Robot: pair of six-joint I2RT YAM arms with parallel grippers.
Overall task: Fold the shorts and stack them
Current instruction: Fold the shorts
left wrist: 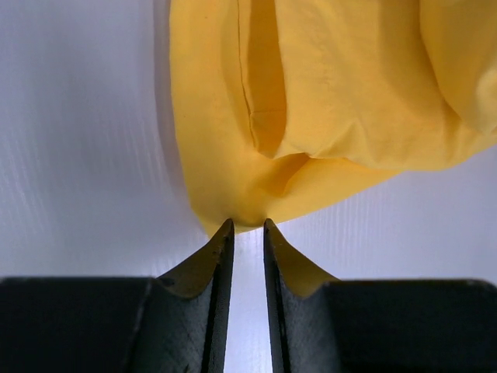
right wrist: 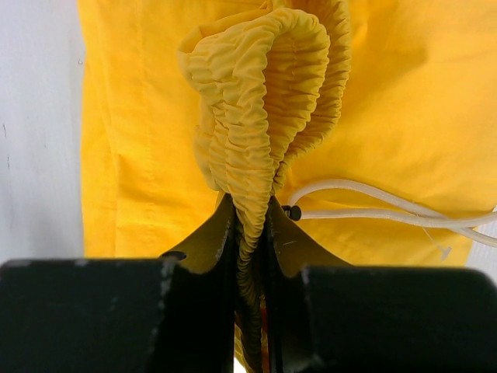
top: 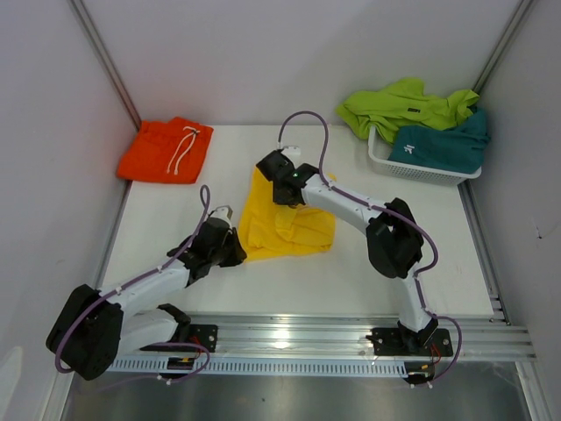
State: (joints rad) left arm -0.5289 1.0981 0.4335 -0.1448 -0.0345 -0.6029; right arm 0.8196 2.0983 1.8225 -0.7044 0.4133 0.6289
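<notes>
Illegible white logo (top: 406, 150) on teal shorts (top: 449, 146)

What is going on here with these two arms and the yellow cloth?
The yellow shorts lie in the middle of the table, handled at two ends. The right gripper is shut on the waistband. The left gripper is at a lower corner, jaws nearly together; a grip there is unclear. Orange shorts lie folded at the far left. Green shorts and teal shorts are at the basket, far right.
</notes>
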